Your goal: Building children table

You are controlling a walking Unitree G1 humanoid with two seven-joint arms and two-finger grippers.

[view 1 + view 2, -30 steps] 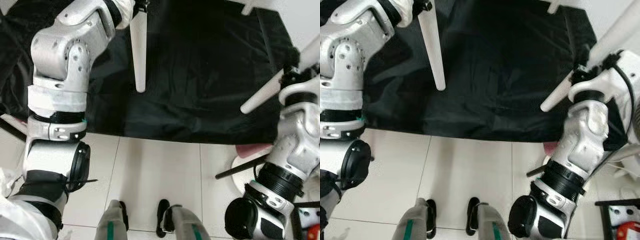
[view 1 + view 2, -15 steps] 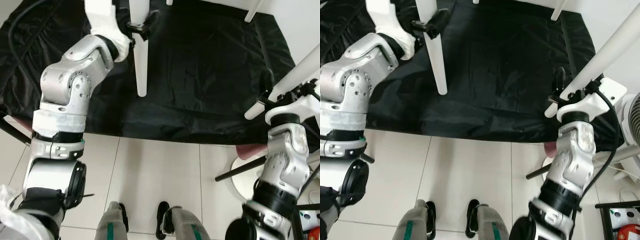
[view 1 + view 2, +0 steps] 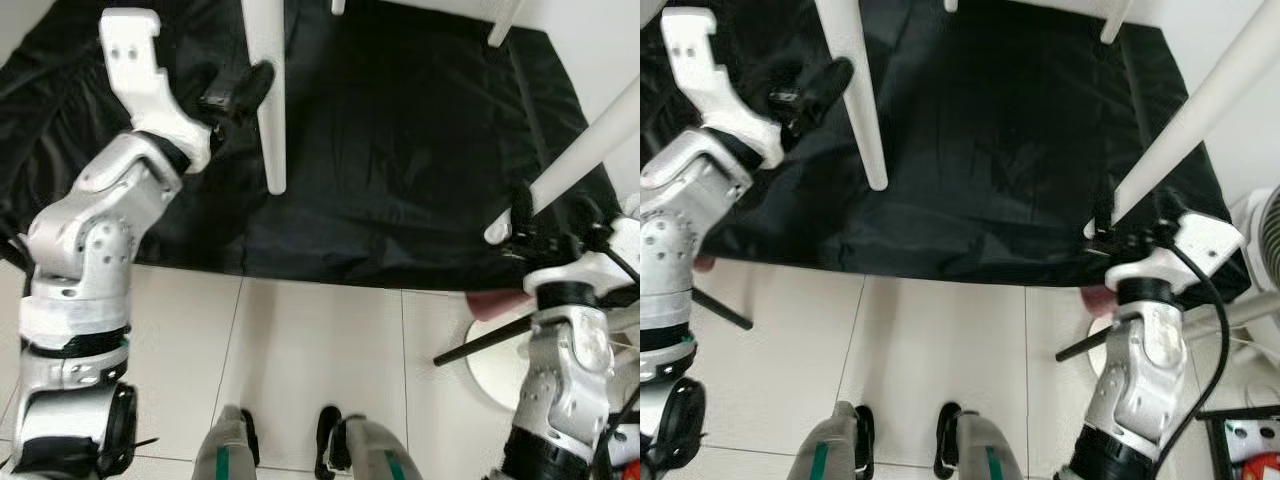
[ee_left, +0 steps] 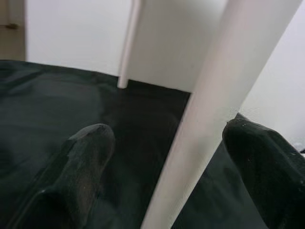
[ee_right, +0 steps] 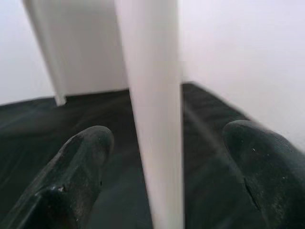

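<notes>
A white children's table stands on a black cloth [image 3: 400, 150]; I see its legs only. My left gripper [image 3: 237, 92] is open beside the near left leg [image 3: 268, 110]. In the left wrist view that leg [image 4: 200, 124] runs between the two black fingers [image 4: 86, 162], closer to one of them. My right gripper [image 3: 550, 215] is open around the low end of the near right leg [image 3: 590, 145]. The right wrist view has this leg [image 5: 155, 114] midway between the fingers [image 5: 81, 162], with a gap on each side. Two far legs [image 3: 503, 25] stand at the back.
The cloth's front edge meets pale floor tiles [image 3: 320, 340]. A white round base [image 3: 490, 360] with a black rod [image 3: 480, 340] sits by my right arm, near a pink object [image 3: 492, 302]. My feet [image 3: 330, 440] stand close to the cloth. A red item [image 3: 1255, 465] lies bottom right.
Both arms have drawn back and their elbows have dropped. The left gripper has slid to the left side of its leg. The right gripper has come down to its leg's foot.
</notes>
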